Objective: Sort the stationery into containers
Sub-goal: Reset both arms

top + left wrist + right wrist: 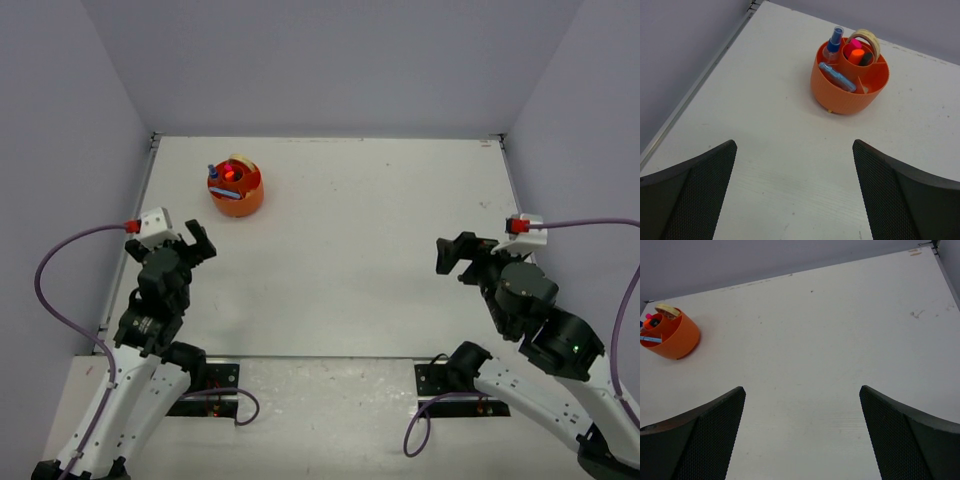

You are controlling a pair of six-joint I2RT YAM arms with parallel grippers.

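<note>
We see a robotics lab cell: a white table [350, 260] boxed in by plain lilac-grey walls [330, 60], left arm [155, 300] and right arm [530, 310] bolted at its near edge, purple cables [600, 222] trailing.

Orange tub [677, 342], far left, holds stationery [651, 339].

White table [340, 250] with faint scuff marks, plain pale lilac-grey walls [330, 60] on three sides, even soft light
</note>
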